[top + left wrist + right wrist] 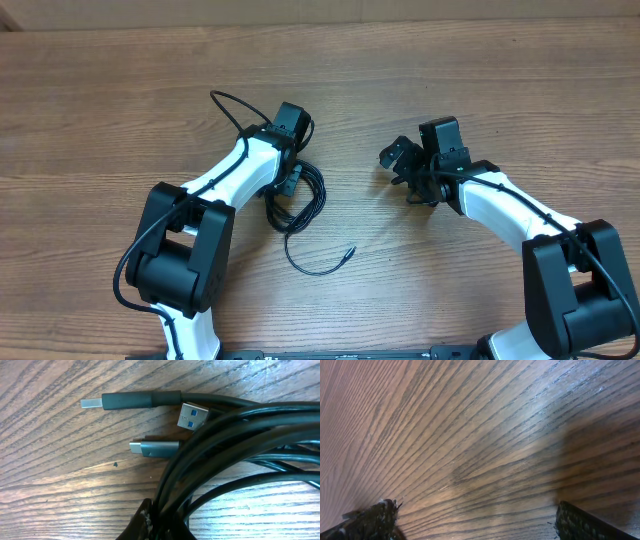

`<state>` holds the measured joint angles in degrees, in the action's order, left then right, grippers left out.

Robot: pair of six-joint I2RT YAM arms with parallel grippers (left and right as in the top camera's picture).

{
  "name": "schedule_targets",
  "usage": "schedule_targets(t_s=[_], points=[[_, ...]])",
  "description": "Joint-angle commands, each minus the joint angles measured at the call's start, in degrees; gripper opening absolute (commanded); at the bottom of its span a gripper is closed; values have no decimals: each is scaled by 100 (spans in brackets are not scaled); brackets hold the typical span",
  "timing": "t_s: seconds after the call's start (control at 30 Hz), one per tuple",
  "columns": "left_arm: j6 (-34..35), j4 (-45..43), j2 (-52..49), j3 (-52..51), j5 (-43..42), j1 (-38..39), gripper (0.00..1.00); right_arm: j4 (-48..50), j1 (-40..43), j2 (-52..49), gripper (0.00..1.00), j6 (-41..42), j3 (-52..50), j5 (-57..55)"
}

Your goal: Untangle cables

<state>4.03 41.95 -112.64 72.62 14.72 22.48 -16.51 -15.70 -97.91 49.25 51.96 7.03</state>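
Observation:
The cables (303, 198) are thin black cords in a loose coil left of the table's middle, with one tail running out to a small plug (349, 251). My left gripper (284, 188) is at the coil's left side. In the left wrist view the cables (235, 450) fill the right half. A silver-tipped plug (125, 401), a blue-cored plug (192, 416) and a small grey plug (154, 448) lie on the wood. My left gripper (161, 521) is shut on several strands. My right gripper (402, 172) is open over bare wood; its fingertips (376, 519) stand wide apart.
The wooden table (480, 70) stretches away on all sides. A thicker black arm wire (232, 108) loops out above the left wrist. The two arm bases sit at the near edge. The right wrist view shows only wood grain (480, 440).

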Motion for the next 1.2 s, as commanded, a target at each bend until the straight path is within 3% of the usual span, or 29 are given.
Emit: schedule_targets(t_s=[0.0,0.3,0.47,0.73,0.9,0.97,1.0,1.03,1.17], points=[[-103,-22,-39,-52,-127,-7,7,0,-4,-22,100,4,-55,-96],[-57,24,-39,-55,258,-85,11,-2,-4,-22,100,4,-55,-96],[310,118,-39,-52,542,-407,12,-4,-4,-22,100,4,-55,-96],[409,125,-39,-55,-844,-750,17,-2,-4,-22,100,4,-55,-96],[411,127,-39,-52,-887,-748,18,-2,-4,-22,100,4,-55,-96],[411,129,-39,-52,-929,-748,25,-2,-4,-22,100,4,-55,-96],[411,129,-39,-55,-970,-748,33,-2,-4,-22,100,4,-55,-96],[411,127,-39,-52,-1019,-748,50,-2,-4,-22,100,4,-55,-96],[411,127,-39,-55,-1032,-748,79,-2,-4,-22,100,4,-55,-96]])
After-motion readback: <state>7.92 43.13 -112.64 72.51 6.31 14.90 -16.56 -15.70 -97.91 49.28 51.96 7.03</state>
